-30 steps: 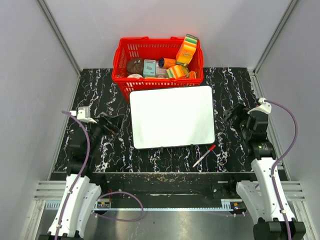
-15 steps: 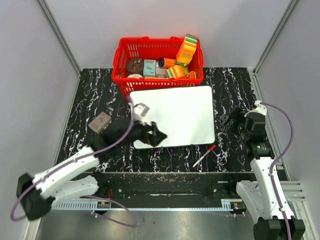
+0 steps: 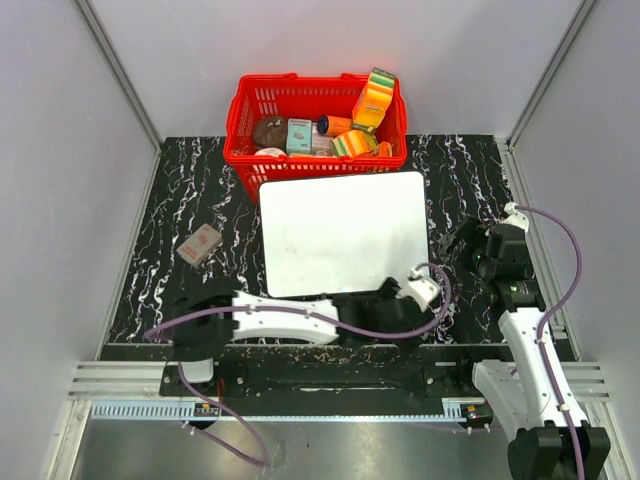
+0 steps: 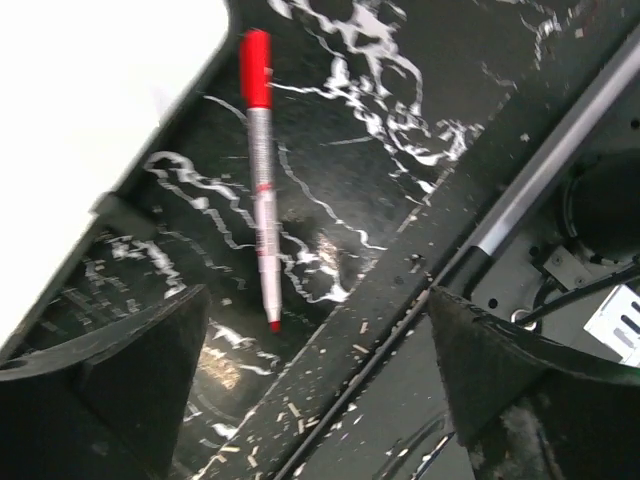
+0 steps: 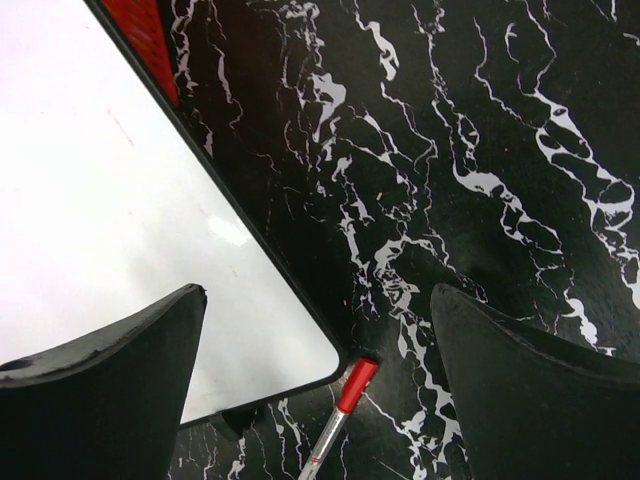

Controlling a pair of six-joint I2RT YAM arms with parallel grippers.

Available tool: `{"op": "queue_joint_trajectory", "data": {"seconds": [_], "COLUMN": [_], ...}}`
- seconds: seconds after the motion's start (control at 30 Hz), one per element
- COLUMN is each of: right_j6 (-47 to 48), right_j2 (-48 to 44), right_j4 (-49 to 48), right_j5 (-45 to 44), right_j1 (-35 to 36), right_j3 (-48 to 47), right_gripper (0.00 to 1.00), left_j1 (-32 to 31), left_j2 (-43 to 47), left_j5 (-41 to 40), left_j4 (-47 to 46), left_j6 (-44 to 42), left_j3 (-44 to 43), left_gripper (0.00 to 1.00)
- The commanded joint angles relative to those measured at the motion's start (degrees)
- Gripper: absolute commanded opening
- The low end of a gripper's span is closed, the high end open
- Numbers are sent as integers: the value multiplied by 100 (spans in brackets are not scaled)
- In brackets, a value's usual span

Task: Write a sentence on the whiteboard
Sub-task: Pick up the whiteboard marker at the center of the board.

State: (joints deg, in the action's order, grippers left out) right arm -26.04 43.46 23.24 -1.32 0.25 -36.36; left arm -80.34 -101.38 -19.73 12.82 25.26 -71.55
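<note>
Whiteboard sits on the black marbled tabletop, red marker hidden under the left arm from above, left gripper and right gripper both gaping, holding nothing.

table: black, white veining
red basket: far edge of table, holds striped sponges and small packs
whiteboard: flat on table, plain white face, far edge up against red basket
small box: left of whiteboard, apart from it
left arm: lies rightward along near table edge, wrist just off whiteboard's near right corner
right arm: right side, head points at whiteboard's right edge, not touching
</note>
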Motion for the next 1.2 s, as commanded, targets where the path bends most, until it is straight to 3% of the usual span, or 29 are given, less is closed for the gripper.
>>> {"op": "queue_joint_trajectory", "data": {"seconds": [0.0,0.37,0.5,0.53,0.7,0.9,1.1,1.17], "right_j6": [-103,-103,-94,-103,-103,-103,-129,-129], "right_j2": [92,154,127,127,110,57,48,48], "right_j4": [22,-22,-48,-57,-48,-48,-31,-13], "right_j5": [-193,0,18,27,27,18,88,114], "right_j1": [1,10,10,10,19,10,10,10], "right_j3": [41,94,103,103,111,103,59,33], "right_gripper": [100,100,100,100,100,100,100,100], "left_j1": [-263,-202,-27,26,211,220,220,211], "left_j2": [-592,-1146,-1235,-1235,-1375,-1586,-1525,-1315], "left_j5": [-348,-629,-253,-147,381,549,689,689], "left_j4": [63,-236,-385,-525,-737,-447,-517,-587], "left_j6": [-12,-73,-29,31,94,173,269,287], "left_j3": [-588,-456,-343,-238,-96,-175,114,220], "left_gripper": [89,71,52,39,48,43,1,0]}}
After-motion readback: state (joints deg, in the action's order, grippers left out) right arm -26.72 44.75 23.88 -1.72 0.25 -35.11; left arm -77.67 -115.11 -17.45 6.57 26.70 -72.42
